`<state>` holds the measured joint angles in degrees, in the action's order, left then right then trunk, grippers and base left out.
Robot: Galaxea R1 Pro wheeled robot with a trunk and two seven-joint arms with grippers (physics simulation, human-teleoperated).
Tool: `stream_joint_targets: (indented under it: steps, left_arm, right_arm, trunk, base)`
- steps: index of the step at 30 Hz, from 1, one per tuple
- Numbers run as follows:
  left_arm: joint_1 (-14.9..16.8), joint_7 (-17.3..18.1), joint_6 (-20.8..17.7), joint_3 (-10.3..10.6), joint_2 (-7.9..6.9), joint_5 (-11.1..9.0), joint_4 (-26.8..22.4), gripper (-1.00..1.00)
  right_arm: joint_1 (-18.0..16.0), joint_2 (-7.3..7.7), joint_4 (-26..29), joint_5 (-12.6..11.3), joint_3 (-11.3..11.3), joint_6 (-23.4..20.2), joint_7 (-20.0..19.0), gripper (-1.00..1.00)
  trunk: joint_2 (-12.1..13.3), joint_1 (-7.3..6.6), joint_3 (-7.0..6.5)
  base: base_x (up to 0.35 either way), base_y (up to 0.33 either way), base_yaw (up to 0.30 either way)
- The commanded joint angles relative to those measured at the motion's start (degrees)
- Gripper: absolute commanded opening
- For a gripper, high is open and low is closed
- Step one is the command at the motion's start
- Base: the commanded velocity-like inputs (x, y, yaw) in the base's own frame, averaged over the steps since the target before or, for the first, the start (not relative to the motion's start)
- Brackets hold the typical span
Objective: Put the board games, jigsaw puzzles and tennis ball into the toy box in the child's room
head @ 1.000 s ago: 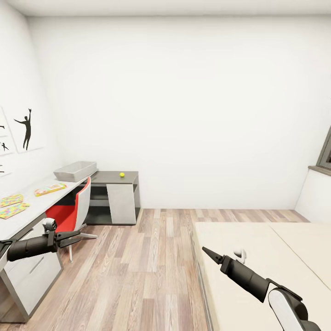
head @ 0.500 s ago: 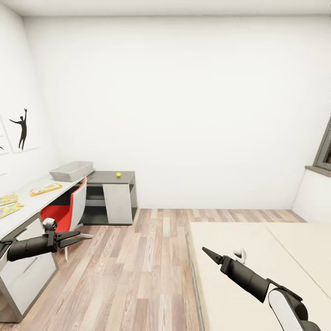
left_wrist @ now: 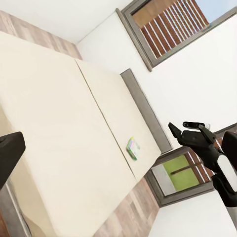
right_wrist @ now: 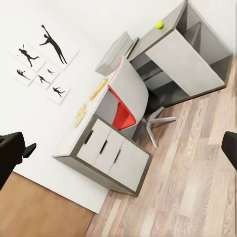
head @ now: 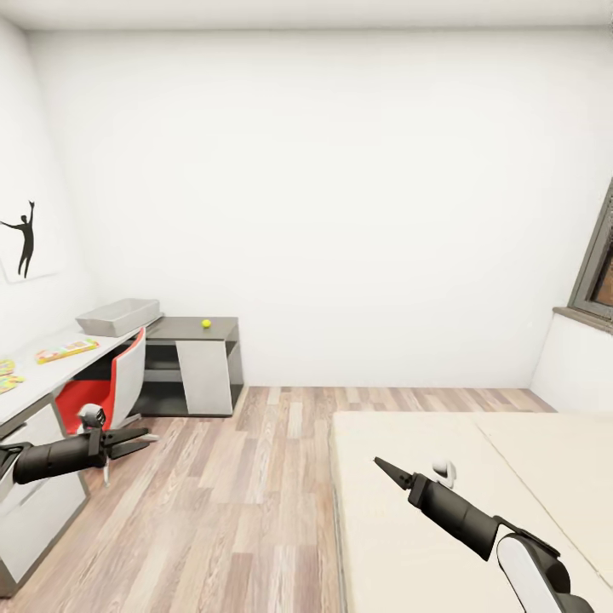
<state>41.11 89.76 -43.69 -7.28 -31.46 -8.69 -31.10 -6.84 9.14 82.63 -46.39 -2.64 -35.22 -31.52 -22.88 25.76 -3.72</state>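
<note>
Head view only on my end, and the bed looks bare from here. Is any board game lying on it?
Observer: Yes. The left wrist view shows one flat board game lying on the bed, close to the edge on the window side.
Operator: Is the right gripper carrying anything? I can't judge it from the head view.
Observer: No. In the left wrist view the right gripper has its fingers apart with nothing between them.
</note>
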Motion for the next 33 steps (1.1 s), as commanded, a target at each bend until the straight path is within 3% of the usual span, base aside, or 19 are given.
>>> stream_joint_targets:
  steps: [1,33]
  left_arm:
    - [0.0,0.2,-0.6,0.0,0.0,0.1,0.0,1.0]
    - [0.0,0.2,-0.6,0.0,0.0,0.1,0.0,1.0]
  right_arm:
    - [0.0,0.0,0.0,-0.4,-0.1,-0.4,0.0,1.0]
    - [0.0,0.0,0.0,-0.5,-0.3,-0.5,0.0,1.0]
  trunk:
    - [0.0,0.02,0.03]
    - [0.0,0.02,0.03]
  base:
    - [0.0,-0.297,0.0]
    - [0.0,-0.29,0.0]
